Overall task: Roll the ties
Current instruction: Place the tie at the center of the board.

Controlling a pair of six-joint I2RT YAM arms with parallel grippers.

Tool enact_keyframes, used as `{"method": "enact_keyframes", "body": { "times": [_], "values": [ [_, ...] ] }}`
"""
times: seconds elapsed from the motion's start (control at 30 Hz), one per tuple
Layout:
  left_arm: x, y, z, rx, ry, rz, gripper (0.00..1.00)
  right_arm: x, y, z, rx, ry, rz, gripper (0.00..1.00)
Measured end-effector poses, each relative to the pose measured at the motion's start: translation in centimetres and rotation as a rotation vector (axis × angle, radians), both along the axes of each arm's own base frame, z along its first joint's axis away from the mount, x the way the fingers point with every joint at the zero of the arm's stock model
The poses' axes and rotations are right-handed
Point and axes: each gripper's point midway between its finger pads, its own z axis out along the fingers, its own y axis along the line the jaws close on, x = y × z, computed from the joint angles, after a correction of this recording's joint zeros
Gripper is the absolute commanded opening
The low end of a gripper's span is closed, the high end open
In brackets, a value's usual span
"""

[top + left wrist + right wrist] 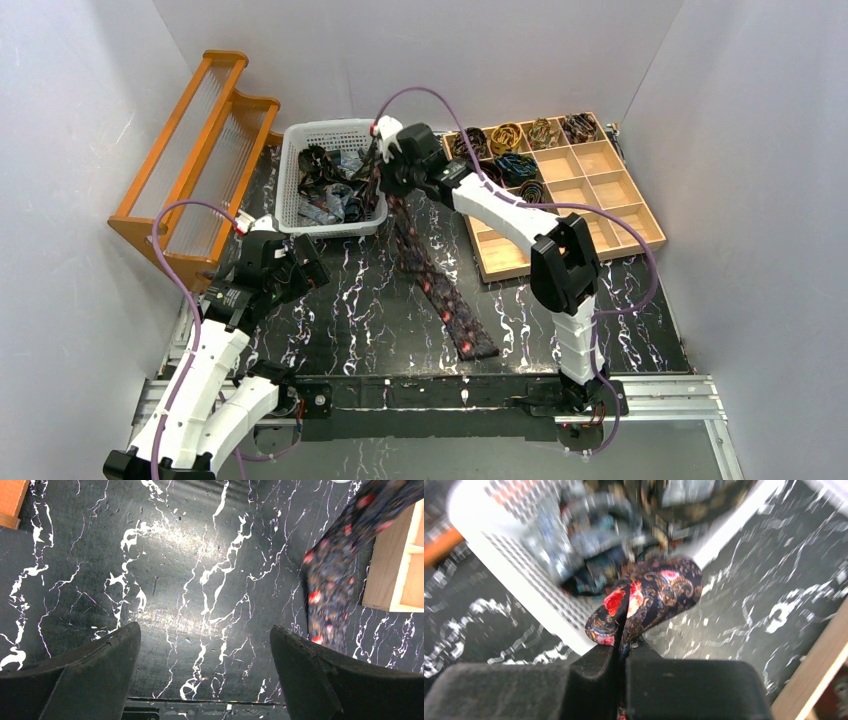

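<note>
A dark tie with red-pink dots [440, 290] stretches from my right gripper [384, 186] down to the table's front middle. The right gripper is shut on its narrow end, beside the white basket's near right corner; the pinched fold [649, 600] shows in the right wrist view, with the gripper [621, 652] closed under it. The tie's wide part also shows in the left wrist view [332, 585]. My left gripper [300, 262] is open and empty, well above the table at the left [205, 645]. Several loose ties [330, 190] lie in the basket. Several coiled ties [515, 150] sit in the wooden tray.
The white basket [290, 190] stands at the back centre. A wooden compartment tray [610, 190] stands at the back right; its corner shows in the left wrist view [395, 570]. An orange wooden rack [190, 160] leans at the back left. White walls surround the black marble table [350, 310].
</note>
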Motion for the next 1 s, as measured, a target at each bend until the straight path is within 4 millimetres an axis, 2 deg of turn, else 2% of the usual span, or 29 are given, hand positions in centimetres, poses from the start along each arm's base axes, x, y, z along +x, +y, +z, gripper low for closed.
{"method": "enact_keyframes", "body": {
  "times": [0.07,0.17,0.27,0.37,0.5,0.6,0.77,0.87,1.0],
  "values": [
    [0.0,0.0,0.0,0.001,0.000,0.001,0.98,0.8,0.8,4.1,0.051,-0.061,-0.008,0.01],
    [0.0,0.1,0.0,0.004,-0.001,0.003,0.98,0.3,1.0,9.7,0.120,-0.139,-0.010,0.01],
    [0.0,0.1,0.0,0.006,-0.002,0.005,0.98,-1.3,-0.2,14.8,0.177,-0.206,-0.016,0.01],
    [0.0,0.1,0.0,0.006,-0.002,0.006,0.98,-3.1,-2.0,19.0,0.221,-0.267,-0.025,0.01],
    [0.1,0.2,0.0,0.007,-0.003,0.007,0.98,-5.6,-4.8,22.2,0.238,-0.336,-0.006,0.01],
    [0.1,0.2,0.0,0.008,-0.003,0.008,0.98,-7.0,-6.9,22.9,0.215,-0.366,-0.013,0.01],
    [0.1,0.2,0.1,0.006,-0.005,0.007,0.98,-7.2,-11.9,24.4,0.113,-0.424,-0.147,0.01],
    [0.3,0.0,0.2,-0.001,-0.013,0.003,0.98,-6.9,-15.3,26.7,0.063,-0.474,-0.257,0.01],
    [0.7,-0.5,0.5,-0.021,-0.029,-0.011,0.98,-8.0,-21.1,31.9,0.032,-0.569,-0.431,0.01]
  ]
}}
